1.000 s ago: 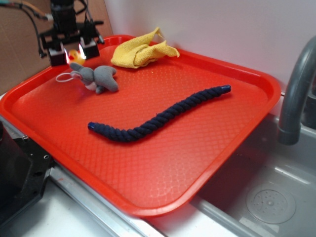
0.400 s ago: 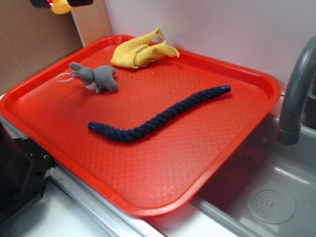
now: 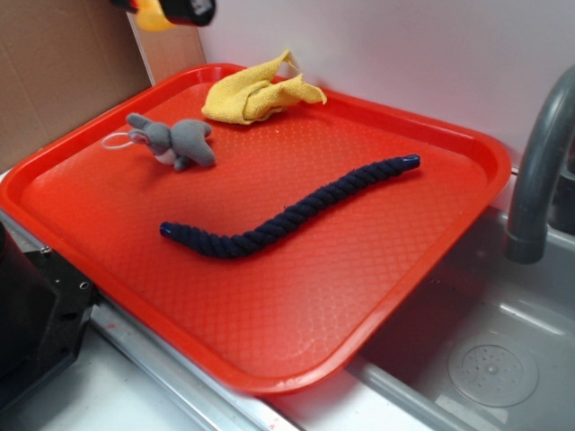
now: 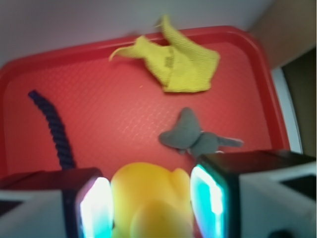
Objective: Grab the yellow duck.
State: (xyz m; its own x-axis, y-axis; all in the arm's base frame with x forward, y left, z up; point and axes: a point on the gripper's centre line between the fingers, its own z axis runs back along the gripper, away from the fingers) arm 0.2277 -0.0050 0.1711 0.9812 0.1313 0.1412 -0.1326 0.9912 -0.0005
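The yellow duck (image 4: 151,198) fills the gap between my two fingers in the wrist view, pressed on both sides by the glowing pads (image 4: 95,208). My gripper (image 4: 151,203) is shut on it and hangs high above the red tray (image 4: 99,119). In the exterior view only the lower tip of the gripper (image 3: 166,11) shows at the top edge, with the yellow duck (image 3: 151,16) poking out below it, well above the tray's (image 3: 359,269) far left corner.
On the tray lie a grey plush mouse (image 3: 171,140) with a white loop, a yellow cloth rag (image 3: 256,90) at the back and a dark blue rope (image 3: 287,208) across the middle. A grey faucet (image 3: 539,153) and a sink (image 3: 485,359) are on the right. Brown cardboard (image 3: 54,72) stands at the left.
My gripper has risen from the tray's far left corner with the duck in it and has drifted a little to the right at the top of the view.
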